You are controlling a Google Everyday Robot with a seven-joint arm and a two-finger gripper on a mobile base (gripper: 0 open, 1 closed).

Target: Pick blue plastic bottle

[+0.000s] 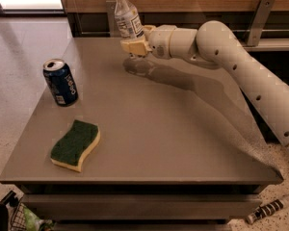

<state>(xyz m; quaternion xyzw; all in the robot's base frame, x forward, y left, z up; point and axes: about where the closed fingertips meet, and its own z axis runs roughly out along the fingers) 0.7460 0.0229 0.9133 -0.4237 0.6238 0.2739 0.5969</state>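
Note:
The blue plastic bottle [125,16] is clear with a white cap and a white label. It is held upright, tilted slightly left, above the far part of the grey table [149,129]. My gripper [134,44] is shut on the bottle's lower part and holds it clear of the table top, with its shadow on the surface below. The white arm reaches in from the right.
A dark blue soda can [60,82] stands at the table's left side. A green and yellow sponge [75,145] lies near the front left corner. A wooden wall and metal rail run behind the table.

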